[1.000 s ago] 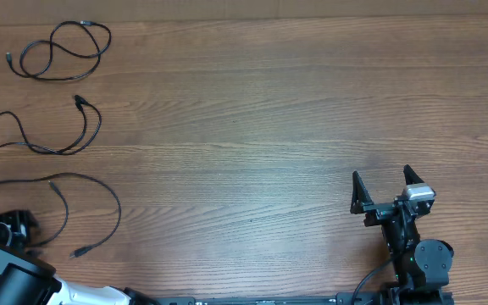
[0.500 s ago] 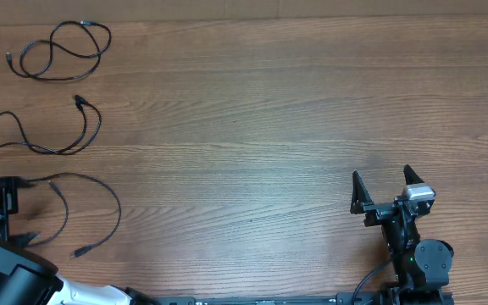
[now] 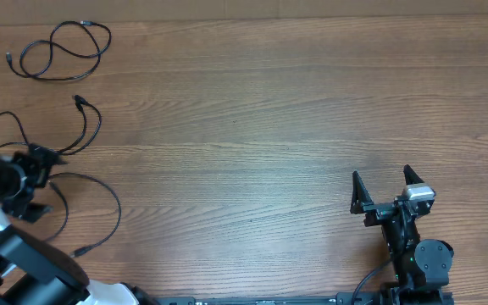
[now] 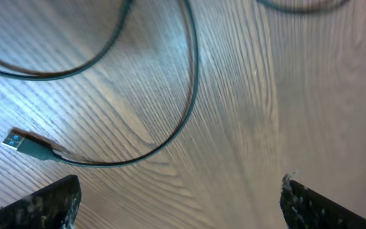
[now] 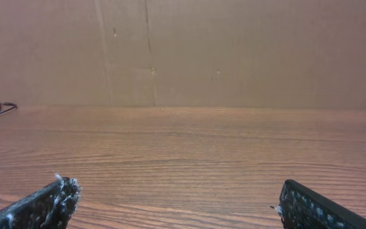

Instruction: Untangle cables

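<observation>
- Left arm: it comes in along the table's (image 3: 252,127) left edge. The left gripper (image 3: 42,182) sits between the middle cable (image 3: 97,125) and the lowest cable (image 3: 119,210), and from overhead it covers part of each.
- Left pincer: the wrist view looks steeply down at the wood. The fingers are spread wide at the two bottom corners, with nothing clamped between them.
- Under the left gripper (image 4: 180,194): one thin black cord (image 4: 192,83) curves across the grain and ends in a small plug (image 4: 33,146) near the left finger. A second cord just shows at the top edge.
- Right arm: folded at the near edge on the right side, well apart from all the cables. The right gripper (image 3: 385,188) points toward the far edge.
- Right pincer (image 5: 176,200): it is held level, facing a cardboard wall (image 5: 234,51). The fingers are apart and hold nothing.
- Cables: all three lie separately on the left part of the table. The top cable (image 3: 107,38) is a loose loop in the far left corner.
</observation>
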